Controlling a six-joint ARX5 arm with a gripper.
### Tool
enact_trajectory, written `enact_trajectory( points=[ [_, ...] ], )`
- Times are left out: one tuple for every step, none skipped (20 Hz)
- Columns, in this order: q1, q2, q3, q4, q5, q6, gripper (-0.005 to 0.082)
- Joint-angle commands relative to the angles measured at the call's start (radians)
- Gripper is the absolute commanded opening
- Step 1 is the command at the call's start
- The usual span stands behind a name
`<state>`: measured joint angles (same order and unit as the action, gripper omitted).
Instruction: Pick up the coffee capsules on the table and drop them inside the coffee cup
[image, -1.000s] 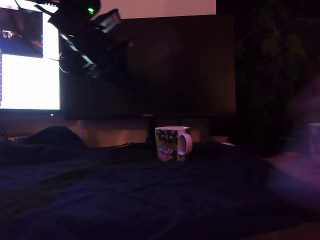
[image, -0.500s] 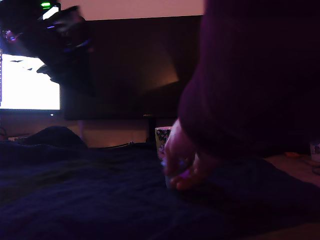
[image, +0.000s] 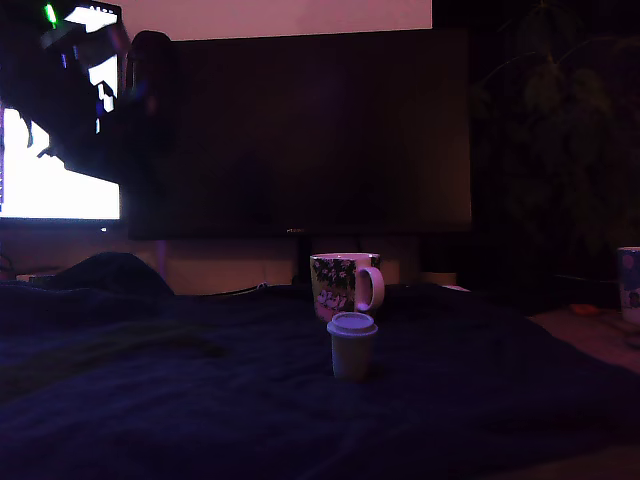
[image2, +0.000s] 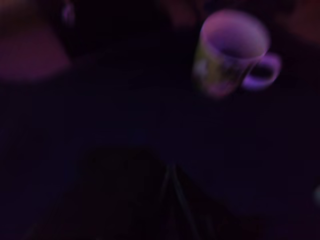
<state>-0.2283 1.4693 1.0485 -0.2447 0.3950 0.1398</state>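
Pale capsule (image: 352, 345) (rim up) just before floral mug (image: 345, 286) on navy table (image: 180, 400)

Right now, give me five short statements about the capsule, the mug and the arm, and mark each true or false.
1. One coffee capsule stands upright on the table. True.
2. The capsule lies inside the coffee cup. False: it stands on the cloth in front of the cup, nearer the exterior camera.
3. The cup's handle points toward the exterior view's right. True.
4. The end effector is closed on the capsule. False: the arm is raised at the exterior view's upper left, far from it.
5. A hand is touching the capsule. False: no hand is in view.
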Motion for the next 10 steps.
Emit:
enact_trajectory(
  points=[
    [0.003,-0.016,-0.014,0.036,0.015,-0.01,-0.0019],
    [0.003,-0.017,-0.014,0.051,0.022,-0.01,-0.0019],
    [0.003,-0.017,-0.014,0.062,0.026,-0.009,-0.0019],
    [0.003,-0.017,-0.014,0.071,0.033,-0.009,-0.0019],
    [0.003,-0.017,-0.015,0.08,0.04,-0.009,-0.0019],
    [0.003,-0.017,-0.015,0.093,0.045,-0.009,-0.0019],
    [0.003,-0.017,-0.015,0.108,0.047,-0.009,-0.0019],
    [0.003,-0.017,-0.016,0.12,0.053,-0.009,-0.0019],
    [0.003,-0.017,-0.018,0.131,0.055,-0.009,-0.0019],
    [0.003,-0.017,-0.027,0.151,0.064,-0.009,-0.0019]
  ],
)
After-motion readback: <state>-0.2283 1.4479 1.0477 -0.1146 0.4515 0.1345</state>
